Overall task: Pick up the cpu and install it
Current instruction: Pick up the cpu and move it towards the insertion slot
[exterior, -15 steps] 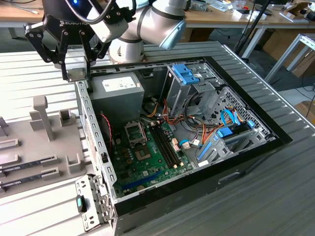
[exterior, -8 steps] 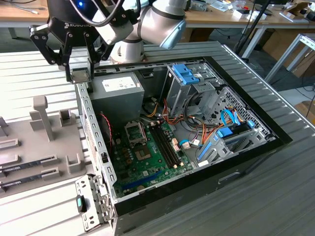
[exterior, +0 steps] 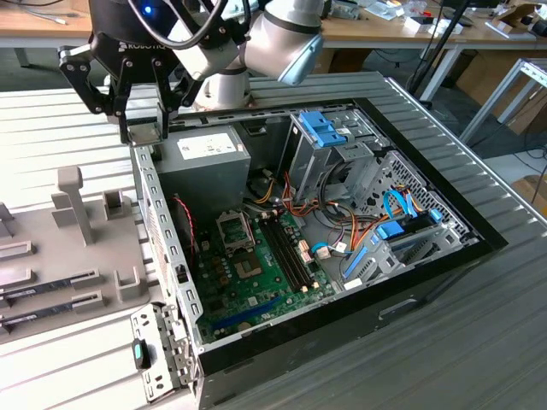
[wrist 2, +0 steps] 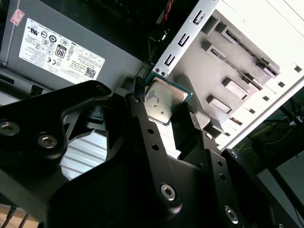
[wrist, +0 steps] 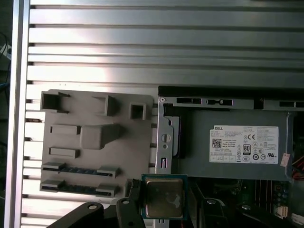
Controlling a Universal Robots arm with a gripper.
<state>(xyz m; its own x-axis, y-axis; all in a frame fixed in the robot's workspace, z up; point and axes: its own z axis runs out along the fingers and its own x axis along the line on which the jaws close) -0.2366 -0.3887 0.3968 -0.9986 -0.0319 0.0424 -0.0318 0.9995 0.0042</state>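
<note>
right now your gripper (wrist 2: 164, 105) pinches the cpu (wrist 2: 167, 95) by its edges, with the metal top visible in both wrist views, above the case wall (exterior: 158, 213) beside the grey power supply (exterior: 205, 162).

A ribbed, silvery metal table (exterior: 479, 342) carries an open black computer case (exterior: 402, 301). Just beside it, on the exterior view's left, lies a grey holder plate (exterior: 43, 243), seemingly with dark sticks in its slots.
</note>
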